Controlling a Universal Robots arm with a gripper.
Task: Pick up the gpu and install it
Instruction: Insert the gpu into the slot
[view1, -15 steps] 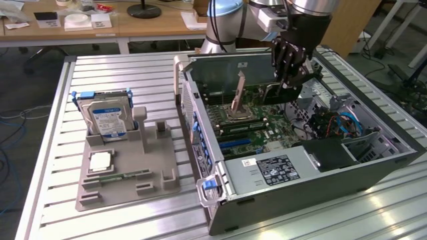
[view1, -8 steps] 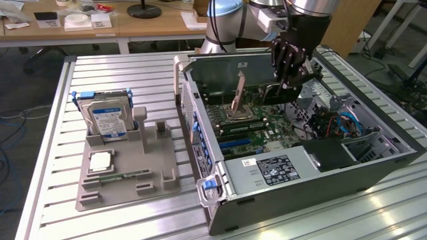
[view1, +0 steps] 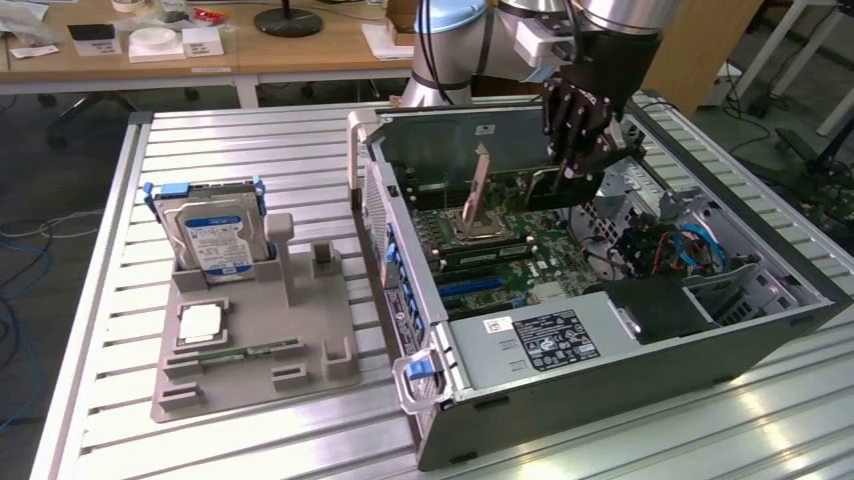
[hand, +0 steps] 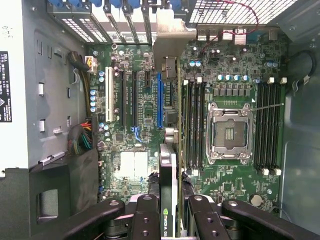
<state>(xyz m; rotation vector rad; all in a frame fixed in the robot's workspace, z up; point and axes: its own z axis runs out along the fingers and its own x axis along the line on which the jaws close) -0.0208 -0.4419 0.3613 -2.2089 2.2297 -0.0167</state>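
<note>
You're getting bright, even room light, soft glare streaking the slatted table (view1: 774, 405), computer case (view1: 641, 390) interior partly shadowed, motherboard (hand: 227, 175) evenly lit, gpu (hand: 167, 190) edge catching pale highlights.

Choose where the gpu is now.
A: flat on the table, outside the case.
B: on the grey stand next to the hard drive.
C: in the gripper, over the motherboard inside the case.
C: the gripper is shut on the gpu, which is seen edge-on over the motherboard inside the open case.
</note>
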